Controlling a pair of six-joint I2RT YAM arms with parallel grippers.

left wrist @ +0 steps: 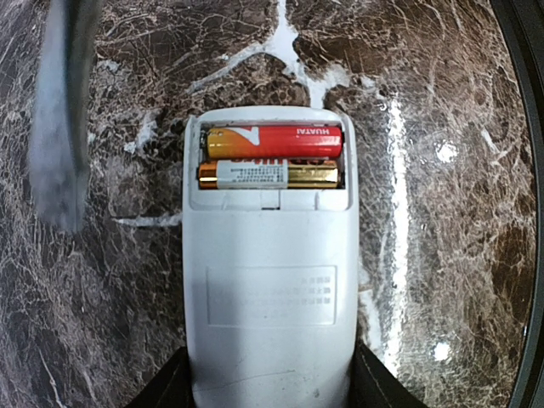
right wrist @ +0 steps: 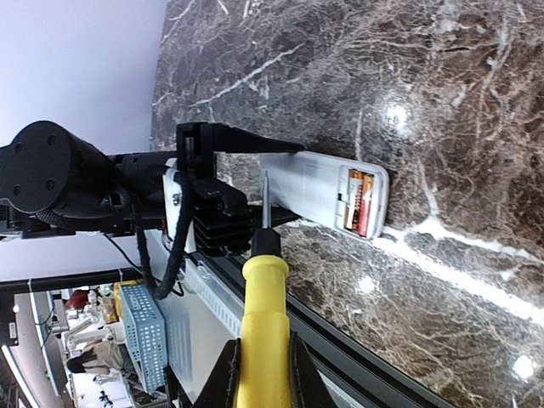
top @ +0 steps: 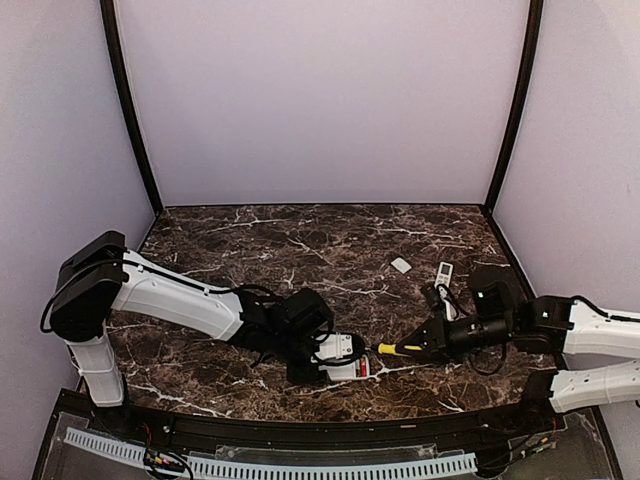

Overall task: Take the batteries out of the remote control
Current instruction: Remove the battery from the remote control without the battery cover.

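L claw (left wrist: pixel 268 389) pinches remote (left wrist: pixel 268 289) by its tail; both batteries (left wrist: pixel 272 157) seated in remote's open bay. R claw (right wrist: pixel 263 378) pinches screwdriver (right wrist: pixel 265 289), tip near remote. Risk: tip skids off cell, twists remote loose.

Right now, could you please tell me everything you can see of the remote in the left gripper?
The remote is white plastic, lying back-up over or on the marble table, one end clamped in the left gripper. Its battery compartment stands uncovered, holding two red-and-gold batteries side by side.
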